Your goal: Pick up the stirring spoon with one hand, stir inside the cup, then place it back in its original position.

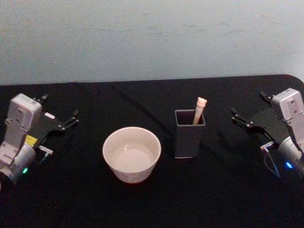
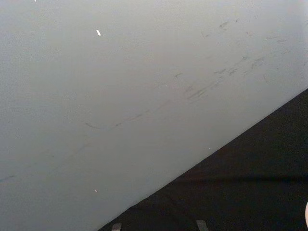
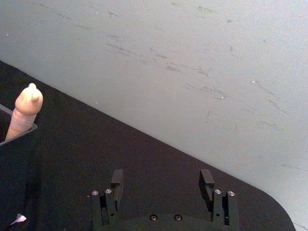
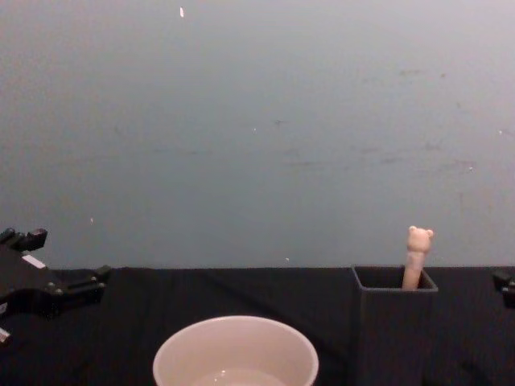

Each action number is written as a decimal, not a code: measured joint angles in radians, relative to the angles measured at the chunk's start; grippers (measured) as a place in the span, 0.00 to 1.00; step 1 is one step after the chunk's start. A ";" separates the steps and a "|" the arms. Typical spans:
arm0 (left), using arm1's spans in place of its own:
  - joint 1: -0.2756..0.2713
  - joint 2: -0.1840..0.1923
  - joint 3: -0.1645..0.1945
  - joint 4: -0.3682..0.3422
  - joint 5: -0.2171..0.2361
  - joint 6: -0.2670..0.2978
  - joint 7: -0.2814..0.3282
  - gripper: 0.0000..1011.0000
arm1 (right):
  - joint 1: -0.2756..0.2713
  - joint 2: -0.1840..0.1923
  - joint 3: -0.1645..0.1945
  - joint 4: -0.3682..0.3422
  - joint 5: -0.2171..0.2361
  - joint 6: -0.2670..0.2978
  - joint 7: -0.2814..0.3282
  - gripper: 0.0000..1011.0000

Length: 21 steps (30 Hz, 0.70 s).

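Nearest to me, low in the middle of the head view, the cup [image 1: 131,154] sits upright on the black surface [image 1: 223,194]. It is wide, cream-white and round. In the chest view its rim fills the bottom centre.

Just right of the cup and a little farther back stands the dark grey square holder [image 1: 189,135], apart from the cup and not touching it. The stirring spoon [image 1: 200,109] stands inside it, leaning toward the back right corner. Its beige handle and tiny bear head poke up above the rim, and its bowl is hidden down inside the holder.

My left gripper [image 1: 60,107] hangs at the left edge of the head view, well apart from the cup, with its fingers spread and nothing between them. My right gripper [image 1: 248,103] hangs at the right edge, well off to the right of the holder, its fingers likewise apart and holding nothing. In the right wrist view both black fingers [image 3: 117,179] stand at the bottom of the frame with a wide gap between them, and the spoon's bear head shows at the left edge.

Beyond everything, the surface ends against a pale grey scuffed wall [image 1: 152,38].
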 joint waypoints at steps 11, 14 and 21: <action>0.000 0.000 0.000 0.000 0.000 0.000 0.000 0.99 | 0.000 0.000 0.000 0.000 0.000 0.000 0.000 0.99; 0.000 0.000 0.000 0.000 0.000 0.000 0.000 0.99 | 0.000 0.000 0.000 0.000 0.000 0.000 0.000 0.99; 0.000 0.000 0.000 0.000 0.000 0.000 0.000 0.99 | 0.000 0.000 0.000 0.000 0.000 0.000 0.000 0.99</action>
